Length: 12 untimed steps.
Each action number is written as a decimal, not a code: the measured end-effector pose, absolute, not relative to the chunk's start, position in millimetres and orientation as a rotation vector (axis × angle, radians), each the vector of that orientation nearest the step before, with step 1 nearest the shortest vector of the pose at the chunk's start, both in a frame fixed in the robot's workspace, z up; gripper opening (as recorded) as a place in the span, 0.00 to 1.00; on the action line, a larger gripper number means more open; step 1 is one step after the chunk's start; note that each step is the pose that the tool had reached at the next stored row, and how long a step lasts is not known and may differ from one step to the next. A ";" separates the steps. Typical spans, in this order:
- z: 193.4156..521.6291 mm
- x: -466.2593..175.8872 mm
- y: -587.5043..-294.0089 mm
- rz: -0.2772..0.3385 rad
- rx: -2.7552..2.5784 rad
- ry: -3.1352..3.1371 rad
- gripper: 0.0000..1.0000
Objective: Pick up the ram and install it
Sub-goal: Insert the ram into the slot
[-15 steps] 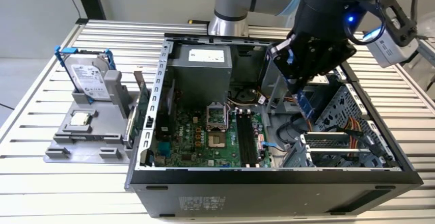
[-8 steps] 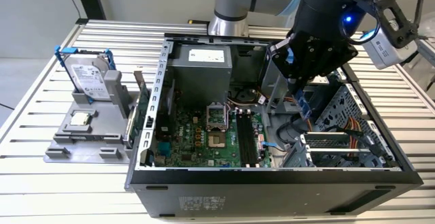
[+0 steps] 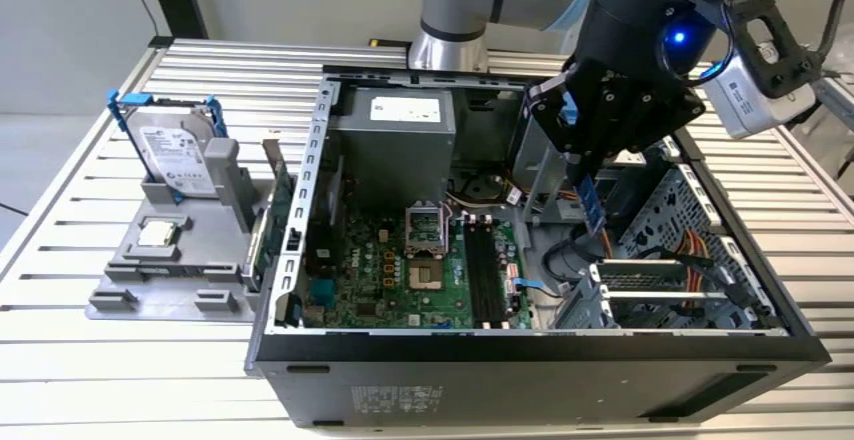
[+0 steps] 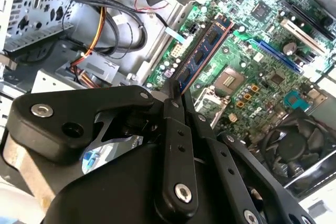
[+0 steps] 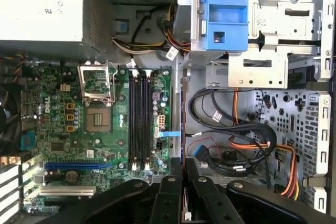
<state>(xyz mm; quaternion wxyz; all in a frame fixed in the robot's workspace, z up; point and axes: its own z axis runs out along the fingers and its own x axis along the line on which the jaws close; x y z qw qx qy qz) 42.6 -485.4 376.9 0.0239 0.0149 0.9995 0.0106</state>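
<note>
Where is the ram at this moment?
The ram hangs upright in the gripper over the open case, to the exterior view's right of the motherboard's black slots, not yet seated.

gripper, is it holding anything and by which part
The gripper holds the ram, pinched near the middle of its long top edge; the rest of the stick hangs free over the open computer case.
</note>
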 end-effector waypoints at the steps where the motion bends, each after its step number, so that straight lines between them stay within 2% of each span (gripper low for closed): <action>1: 376.9 42.6 -485.4 0.033 0.060 3.093 0.00; 12: 376.9 42.5 -485.4 0.030 0.147 3.089 0.00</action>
